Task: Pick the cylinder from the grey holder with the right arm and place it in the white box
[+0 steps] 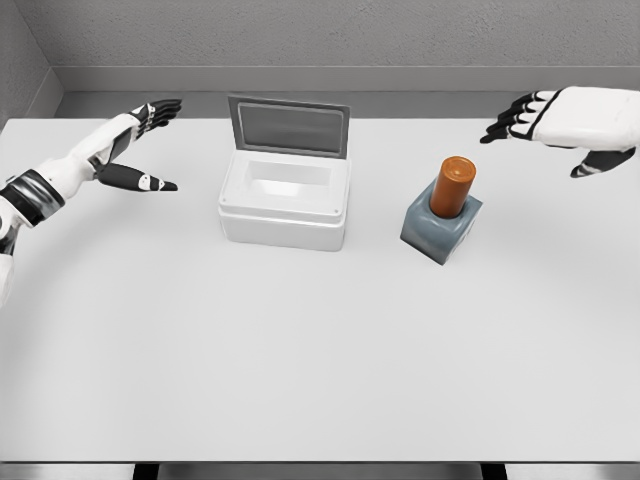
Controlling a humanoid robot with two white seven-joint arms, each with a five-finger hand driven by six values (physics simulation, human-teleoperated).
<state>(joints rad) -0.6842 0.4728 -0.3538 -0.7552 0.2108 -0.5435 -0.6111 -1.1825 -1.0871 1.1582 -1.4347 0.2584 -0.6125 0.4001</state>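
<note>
An orange-brown cylinder (pixel 453 186) stands upright in a grey block holder (pixel 441 230) right of the table's middle. A white box (pixel 285 200) with its grey lid (pixel 288 126) raised at the back sits left of the holder, and its inside is bare. My right hand (pixel 555 135) hovers open above and to the right of the cylinder, fingers stretched leftward, well apart from it. My left hand (pixel 148 145) is open at the far left, away from the box.
The white table (pixel 300 350) spreads wide in front of the box and holder. Its front edge runs along the bottom of the view. A grey wall stands behind the table.
</note>
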